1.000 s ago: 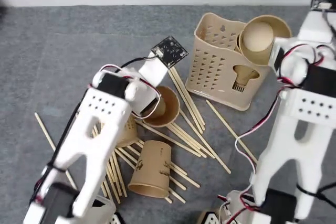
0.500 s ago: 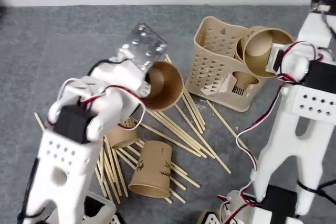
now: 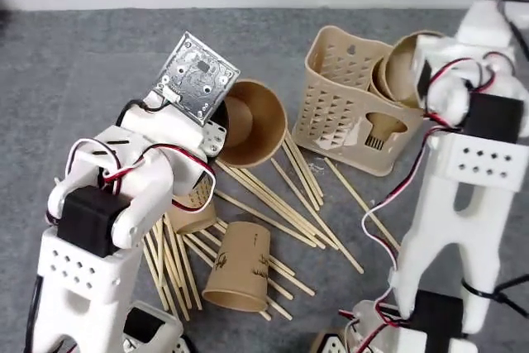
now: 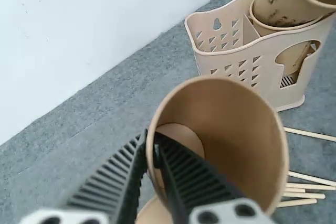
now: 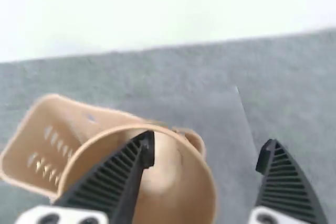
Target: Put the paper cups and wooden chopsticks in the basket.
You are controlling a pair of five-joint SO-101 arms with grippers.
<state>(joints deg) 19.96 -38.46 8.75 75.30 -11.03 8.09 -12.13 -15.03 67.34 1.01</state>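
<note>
Paper cups sit in four places in the high view. One cup (image 3: 256, 121) hangs at centre frame, tipped with its mouth toward the camera, above the grey mat (image 3: 83, 80). A second cup (image 3: 402, 68) leans in the right-hand end of the basket (image 3: 343, 101) at upper right. A third cup (image 3: 240, 269) lies on its side at lower centre across scattered chopsticks (image 3: 285, 211). A fourth cup (image 3: 194, 211) lies half under the left arm.

More chopsticks fan out between the raised cup and the basket's near wall, some touching its foot.

The left arm's camera board (image 3: 196, 78) covers the grip in the high view. The left wrist view settles it: the left gripper (image 4: 152, 153) is clamped on the cup's rim, one finger inside and one outside, with the basket (image 4: 231, 59) beyond.

In the right wrist view the right gripper (image 5: 208, 145) stands spread wide. One finger dips inside the leaning cup (image 5: 173, 177), the other is well clear of its wall, and the basket (image 5: 37, 150) is beneath.
</note>
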